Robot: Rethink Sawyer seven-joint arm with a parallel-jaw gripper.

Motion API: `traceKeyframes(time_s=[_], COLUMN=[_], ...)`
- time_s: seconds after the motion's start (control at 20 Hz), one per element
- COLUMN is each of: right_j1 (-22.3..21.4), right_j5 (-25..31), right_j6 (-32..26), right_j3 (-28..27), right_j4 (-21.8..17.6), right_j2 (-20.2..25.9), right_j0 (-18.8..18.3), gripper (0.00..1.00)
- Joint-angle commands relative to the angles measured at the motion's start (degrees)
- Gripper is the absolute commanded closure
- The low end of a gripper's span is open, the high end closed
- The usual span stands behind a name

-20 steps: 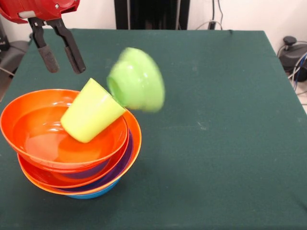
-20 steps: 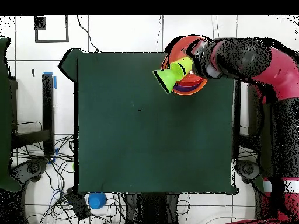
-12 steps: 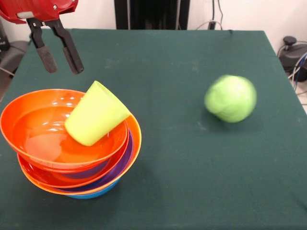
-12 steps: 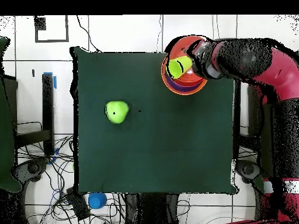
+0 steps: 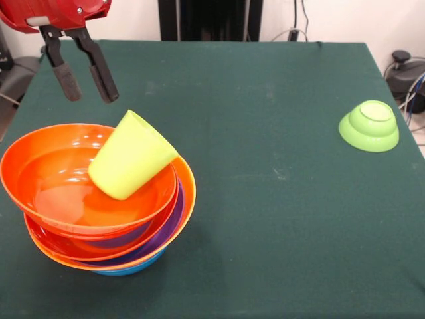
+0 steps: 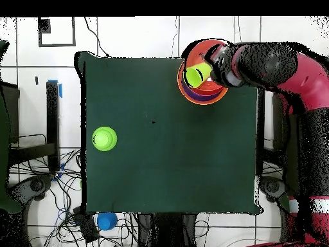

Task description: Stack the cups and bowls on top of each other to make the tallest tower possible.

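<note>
Jaws [image 5: 85, 84]: spread, nothing held, hung above the tower's far rim.
Tower [image 5: 99, 212]: one, near left on the bench [image 5: 265, 219]; rims counted: orange, red-orange, purple, orange, blue.
Cup [image 5: 131, 156]: one, tilted in the top bowl.
Small green bowl [image 5: 369, 125]: one, upturned, far right, well apart.

The green table [image 5: 265, 199] lies bare across its middle, open to a gripper from above. Only 2 things block it: the tower [image 5: 99, 199] at 1 corner with the tumbler [image 5: 131, 156] tilted in its top bowl, and the small lime-green bowl [image 5: 369, 125], upside down near the opposite edge.
</note>
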Motion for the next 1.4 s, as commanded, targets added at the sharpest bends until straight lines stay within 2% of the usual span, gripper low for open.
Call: traceKeyframes(time_s=[0.05,0.55,0.8,1.4], right_j1=[-1.16,-2.66,-2.73,-1.82], right_j5=[-0.21,-0.55,-1.9,-11.0], right_j6=[-1.9,-0.72,-2.13,-3.03], right_j3=[4.25,2.78,3.19,7.87], right_j4=[-3.21,-5.59,-5.87,-9.27], right_j2=[-4.07,-7.4,-8.46,-10.31], right_j0=[3.26,7.61,7.92,7.72], gripper=[0.0,0.0,0.0,0.0])
